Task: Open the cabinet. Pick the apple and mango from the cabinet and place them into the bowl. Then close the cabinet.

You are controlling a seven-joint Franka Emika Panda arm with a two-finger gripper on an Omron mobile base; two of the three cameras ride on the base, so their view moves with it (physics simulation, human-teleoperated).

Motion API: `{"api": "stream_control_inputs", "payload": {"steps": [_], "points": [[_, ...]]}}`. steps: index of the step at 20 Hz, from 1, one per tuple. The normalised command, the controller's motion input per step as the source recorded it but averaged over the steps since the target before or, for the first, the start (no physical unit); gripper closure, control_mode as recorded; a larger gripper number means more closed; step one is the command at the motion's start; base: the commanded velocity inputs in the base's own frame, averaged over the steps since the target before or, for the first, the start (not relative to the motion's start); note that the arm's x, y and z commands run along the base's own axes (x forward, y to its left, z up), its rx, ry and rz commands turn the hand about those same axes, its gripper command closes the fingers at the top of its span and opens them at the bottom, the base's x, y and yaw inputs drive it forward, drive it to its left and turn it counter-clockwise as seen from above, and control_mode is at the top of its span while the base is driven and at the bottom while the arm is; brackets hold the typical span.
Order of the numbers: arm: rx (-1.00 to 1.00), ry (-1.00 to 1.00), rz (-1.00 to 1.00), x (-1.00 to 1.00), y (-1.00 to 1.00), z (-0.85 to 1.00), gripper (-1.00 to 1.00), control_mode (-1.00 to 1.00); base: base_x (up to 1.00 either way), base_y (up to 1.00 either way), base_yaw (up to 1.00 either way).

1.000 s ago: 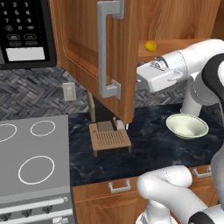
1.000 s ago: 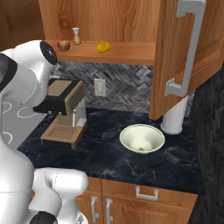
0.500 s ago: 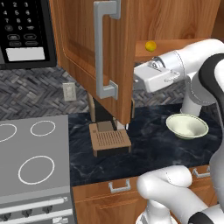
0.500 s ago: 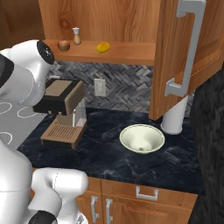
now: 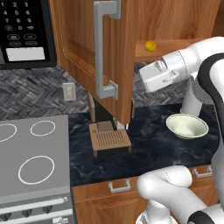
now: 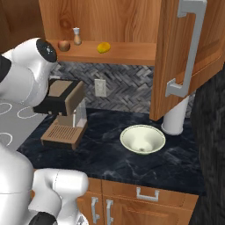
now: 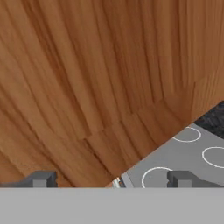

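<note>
Cabinet (image 6: 132,22) occupies the top of the right base view with both doors swung outward; one door with its long grey handle (image 6: 186,48) hangs at the upper right of that frame, the other fills the upper centre of the left base view. On the exposed shelf, upper left of the right base view, the apple (image 6: 64,45) sits at the left end, a small shaker (image 6: 77,36) stands just beside it, and the mango (image 6: 103,47) lies further right, apart from both. In the left base view the mango shows as a yellow spot at upper right.

Bowl (image 6: 143,139) rests upright on the dark countertop (image 6: 110,158), centre right. A coffee machine (image 6: 61,114) stands on the countertop at centre left.

Gripper (image 7: 111,179) faces wood grain of the cabinet at close range, with a stovetop (image 7: 188,157) at lower right. Its tips stand spread wide, holding nothing.
</note>
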Motion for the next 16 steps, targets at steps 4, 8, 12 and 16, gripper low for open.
{"api": "stream_control_inputs", "payload": {"steps": [4, 8, 12, 16], "points": [[-0.13, 0.00, -0.26, 0.44, -0.54, 0.00, -1.00, -1.00, 0.00, 0.00, 0.00], [-0.11, 0.00, -0.20, 0.47, -0.43, 0.00, -1.00, -1.00, 0.00, 0.00, 0.00], [-0.12, 0.00, -0.16, 0.46, -0.24, -0.02, -1.00, -1.00, 0.00, 0.00, 0.00], [-0.12, 0.00, -0.21, 0.27, -0.14, 0.00, -1.00, -1.00, 0.00, 0.00, 0.00]]}}
